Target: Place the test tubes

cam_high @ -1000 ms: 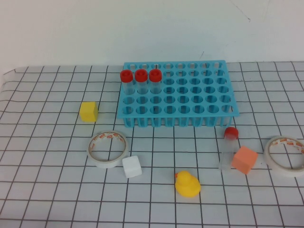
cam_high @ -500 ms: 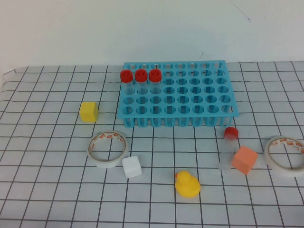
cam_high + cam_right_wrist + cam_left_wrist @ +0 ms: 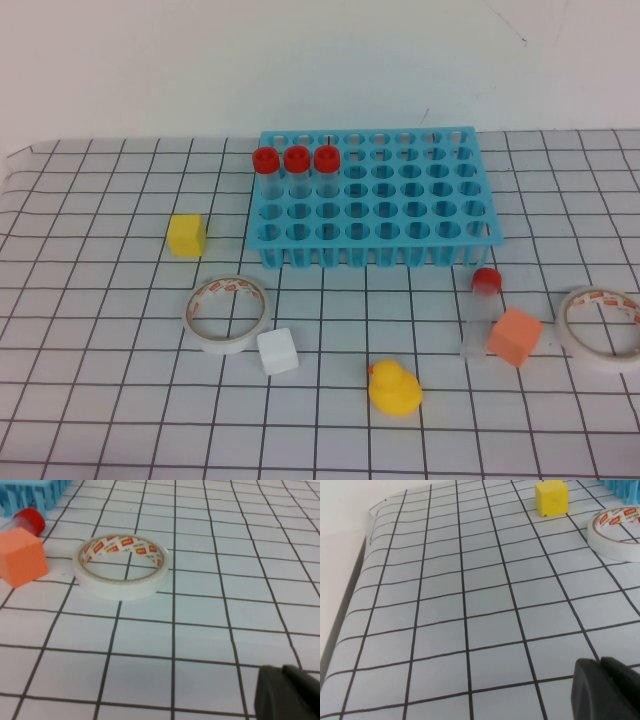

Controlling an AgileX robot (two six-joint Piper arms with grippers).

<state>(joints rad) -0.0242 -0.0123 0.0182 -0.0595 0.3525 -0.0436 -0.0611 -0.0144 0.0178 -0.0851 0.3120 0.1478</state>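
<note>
ok so going across: the left tool (image 3: 602,667) sits low over bare counter (image 3: 100,400) well out past the rack's left side, tips pressed together and holding nothing, so I'd leave it parked. Then you've got clutter off the rack's left front corner: a yellow cube (image 3: 187,235), a tape roll (image 3: 227,313) and a white cube (image 3: 277,351), none of it in the way. The blue rack (image 3: 380,255) already has three red-capped tubes (image 3: 297,170) standing side by side in its left holes, one row in from the back. A rubber duck (image 3: 394,388) sits well in front of the rack's middle. The one that matters is the loose test tube (image 3: 480,312), lying flat just in front of the rack's right front corner, red cap toward the rack, clear end right up against an orange block (image 3: 515,336); looks like they touch. A second tape roll (image 3: 603,327) lies further out from that corner, and the right tool (image 3: 282,675) hovers beyond it, also squeezed together and empty. My take: it's the right arm's job. Spread the tool first, come in across the tube near the cap end to avoid nudging the block, pinch gently since clear plastic probably rolls, then stand it upright before lowering into the free hole next to the three.
</note>
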